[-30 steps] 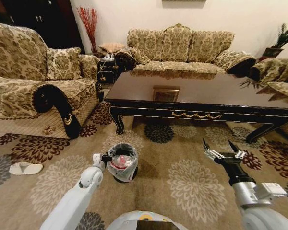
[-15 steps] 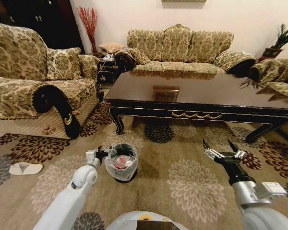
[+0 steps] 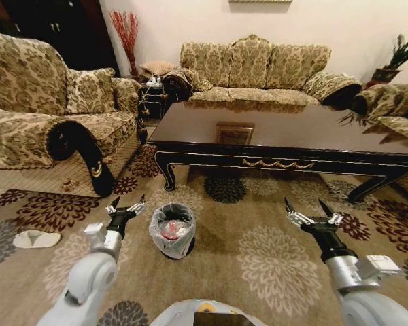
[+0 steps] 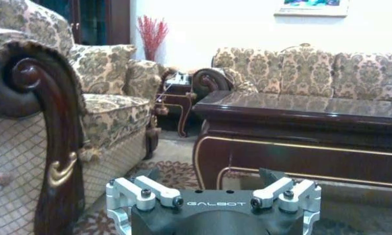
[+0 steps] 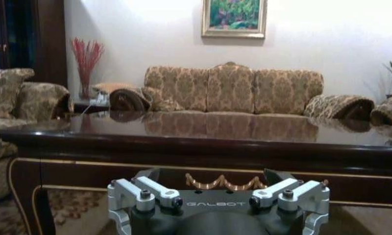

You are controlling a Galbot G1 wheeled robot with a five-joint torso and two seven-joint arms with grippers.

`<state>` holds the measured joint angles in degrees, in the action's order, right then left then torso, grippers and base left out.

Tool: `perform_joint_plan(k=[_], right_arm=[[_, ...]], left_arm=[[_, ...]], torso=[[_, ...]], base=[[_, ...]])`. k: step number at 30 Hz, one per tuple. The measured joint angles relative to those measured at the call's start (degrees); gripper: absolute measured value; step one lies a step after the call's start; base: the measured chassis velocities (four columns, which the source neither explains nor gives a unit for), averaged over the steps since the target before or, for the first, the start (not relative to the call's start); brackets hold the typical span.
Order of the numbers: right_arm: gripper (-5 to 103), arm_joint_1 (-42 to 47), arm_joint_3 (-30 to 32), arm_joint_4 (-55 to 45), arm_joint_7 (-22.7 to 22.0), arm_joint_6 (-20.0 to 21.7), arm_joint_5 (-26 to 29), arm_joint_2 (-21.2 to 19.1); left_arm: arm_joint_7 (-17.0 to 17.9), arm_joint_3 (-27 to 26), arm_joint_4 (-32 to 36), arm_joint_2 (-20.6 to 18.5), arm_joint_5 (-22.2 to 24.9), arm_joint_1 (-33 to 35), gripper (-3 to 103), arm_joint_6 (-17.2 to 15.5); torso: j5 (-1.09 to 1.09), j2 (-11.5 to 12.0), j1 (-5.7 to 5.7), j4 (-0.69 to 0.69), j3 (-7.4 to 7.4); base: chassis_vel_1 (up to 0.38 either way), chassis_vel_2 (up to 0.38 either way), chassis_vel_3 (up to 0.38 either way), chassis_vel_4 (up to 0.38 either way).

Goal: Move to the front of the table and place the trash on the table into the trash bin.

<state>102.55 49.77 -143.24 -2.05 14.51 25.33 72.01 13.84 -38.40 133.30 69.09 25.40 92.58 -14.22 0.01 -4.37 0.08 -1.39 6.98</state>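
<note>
One table [image 3: 285, 132] stands ahead of the robot, its glossy dark top reflecting the room, with gold trim along the front edge. One bin [image 3: 172, 229] sits on the carpet [image 3: 272, 258] in front of the table's left end, lined with a pale bag; red-and-white trash [image 3: 168, 231] lies inside it, too bunched to count.

Two grippers hang low over the carpet. The left gripper [image 3: 126, 206] is just left of the bin, apart from it, its two fingers spread and holding nothing. The right gripper [image 3: 311, 212] is well to the right of the bin, in front of the table's middle, fingers likewise spread and empty.

Three sofas ring the table: one [image 3: 47, 115] at left, one [image 3: 258, 68] behind, one [image 3: 394, 105] at right. One white slipper [image 3: 35, 238] lies on the carpet at far left. In the left wrist view the table's corner [image 4: 212, 147] and the left sofa's carved arm [image 4: 45, 137] stand close ahead.
</note>
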Motion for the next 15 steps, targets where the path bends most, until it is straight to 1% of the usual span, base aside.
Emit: perform_joint_plan(k=[2,8,12,15], right_arm=[[100,-0.08,-0.28,0.0,0.07,0.78,-0.25,-0.08],[100,-0.21,-0.53,0.0,0.07,1.11,-0.36,-0.16],[100,-0.21,-0.54,0.0,0.07,1.09,-0.37,-0.37],[100,-0.24,-0.74,0.0,-0.03,1.11,-0.39,-0.69]], left_arm=[[0.5,1.22,0.58,0.45,-1.64,0.01,100,0.0],[1.28,2.92,1.57,0.86,-3.21,0.39,100,-0.14],[1.62,3.69,1.82,1.12,-3.99,0.62,100,-0.16],[1.76,4.12,1.95,1.33,-4.38,1.06,100,-0.12]], torso=[[0.0,-0.01,0.01,0.01,0.01],[0.0,-0.03,0.02,0.0,0.02],[-0.01,-0.04,0.03,0.01,0.03],[0.0,-0.05,0.03,0.01,0.03]], base=[[0.0,0.0,0.0,0.0],[-0.018,-0.041,0.026,0.034],[-0.085,-0.136,0.065,0.124],[-0.129,-0.243,0.148,0.198]])
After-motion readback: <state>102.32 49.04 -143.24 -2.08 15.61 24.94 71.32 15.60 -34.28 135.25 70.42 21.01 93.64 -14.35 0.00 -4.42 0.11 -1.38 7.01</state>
